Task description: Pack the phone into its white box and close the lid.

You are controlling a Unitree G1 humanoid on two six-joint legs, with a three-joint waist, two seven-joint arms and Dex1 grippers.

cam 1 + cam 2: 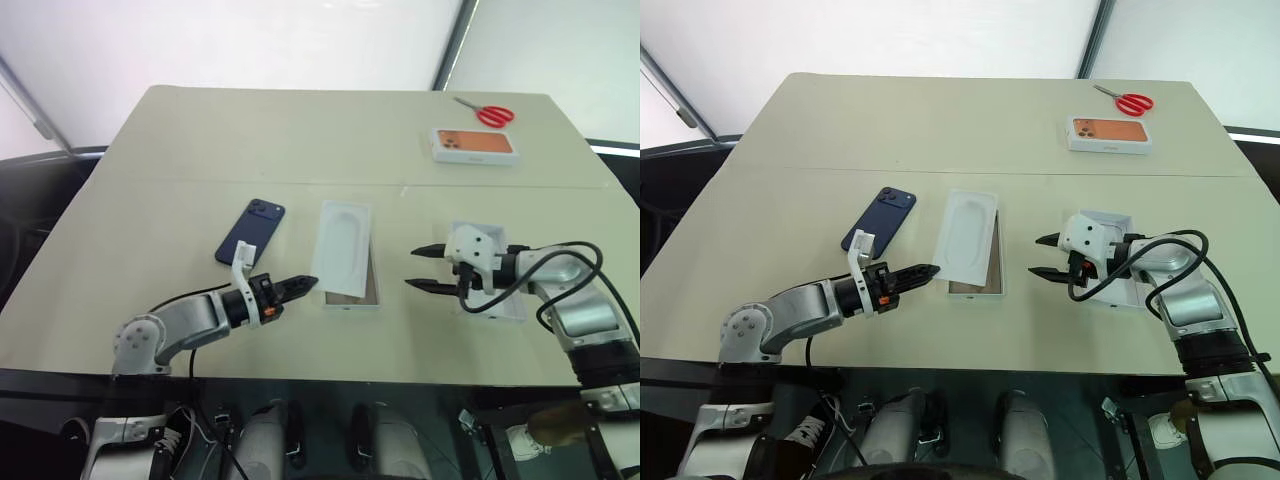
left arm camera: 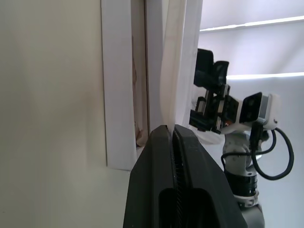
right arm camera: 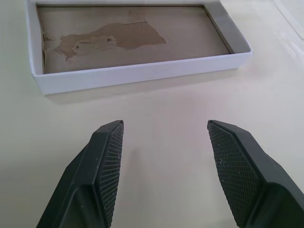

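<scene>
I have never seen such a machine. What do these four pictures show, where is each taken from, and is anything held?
This is a humanoid robot with two arms. Two pictures look down from its head; two come from cameras on its wrists. On the table lie the phone, the white box, the lid under the right arm, another box with an orange phone picture, and red scissors. The left gripper is shut on the thin white insert; the right gripper is open.
</scene>
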